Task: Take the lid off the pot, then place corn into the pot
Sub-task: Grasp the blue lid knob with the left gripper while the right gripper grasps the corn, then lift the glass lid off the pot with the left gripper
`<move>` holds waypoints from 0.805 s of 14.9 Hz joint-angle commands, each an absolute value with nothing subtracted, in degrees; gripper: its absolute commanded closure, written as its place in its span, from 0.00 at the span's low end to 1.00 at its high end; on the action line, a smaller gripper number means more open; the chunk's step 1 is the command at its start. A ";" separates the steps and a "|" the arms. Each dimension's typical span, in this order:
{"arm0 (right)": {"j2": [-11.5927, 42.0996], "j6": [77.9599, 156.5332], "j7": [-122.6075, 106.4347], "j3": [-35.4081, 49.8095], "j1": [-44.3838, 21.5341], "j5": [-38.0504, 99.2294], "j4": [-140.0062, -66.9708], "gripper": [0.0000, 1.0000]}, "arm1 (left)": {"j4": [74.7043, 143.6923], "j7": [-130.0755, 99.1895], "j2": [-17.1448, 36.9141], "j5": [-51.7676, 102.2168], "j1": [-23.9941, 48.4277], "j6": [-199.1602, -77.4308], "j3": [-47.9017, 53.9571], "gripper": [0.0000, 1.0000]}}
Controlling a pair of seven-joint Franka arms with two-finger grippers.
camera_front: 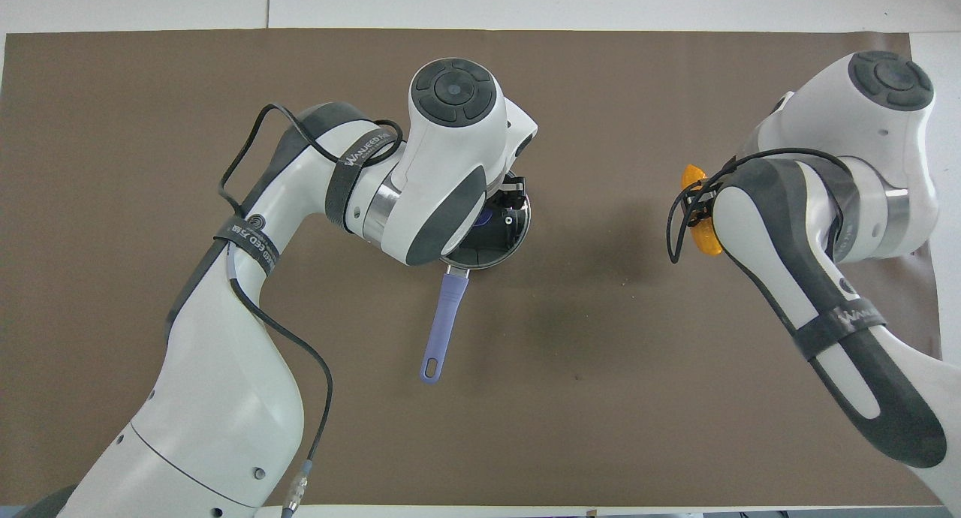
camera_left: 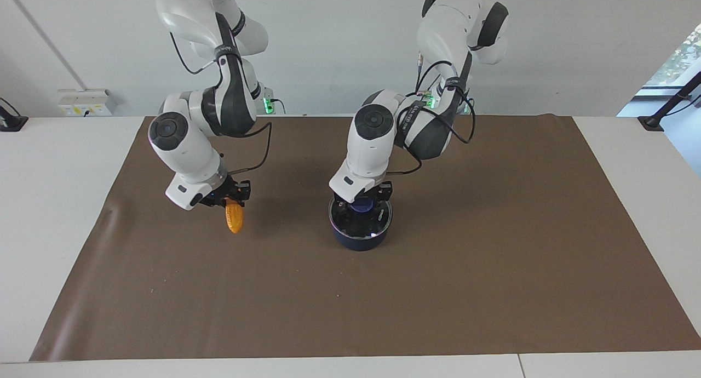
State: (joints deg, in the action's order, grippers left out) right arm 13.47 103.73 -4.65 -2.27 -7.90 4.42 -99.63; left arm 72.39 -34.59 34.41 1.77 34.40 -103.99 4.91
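Observation:
The dark blue pot (camera_left: 358, 240) stands at the middle of the brown mat, and its light blue handle (camera_front: 443, 323) points toward the robots. The glass lid (camera_left: 378, 219) rests on the pot, its blue knob (camera_left: 361, 205) at the centre. My left gripper (camera_left: 362, 198) is down at the knob. My right gripper (camera_left: 233, 200) is shut on the middle of the orange-yellow corn (camera_left: 234, 218) and holds it hanging a little above the mat, toward the right arm's end. In the overhead view the corn (camera_front: 694, 179) is partly hidden by the right arm.
The brown mat (camera_left: 493, 268) covers most of the white table. Nothing else stands on it besides the pot.

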 commanded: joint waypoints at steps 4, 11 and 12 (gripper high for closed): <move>13.27 84.56 -6.33 -2.20 -6.86 5.71 -80.43 1.00 | 73.83 -35.68 32.70 1.05 35.07 -104.41 4.04 1.00; 11.43 90.44 -1.87 -2.11 -11.41 4.93 -84.64 1.00 | 72.52 -35.25 25.32 6.06 29.90 -95.73 3.43 1.00; 11.43 90.70 -0.71 -2.02 -11.95 4.92 -84.81 1.00 | 72.51 -34.81 23.14 6.06 27.45 -93.45 3.51 1.00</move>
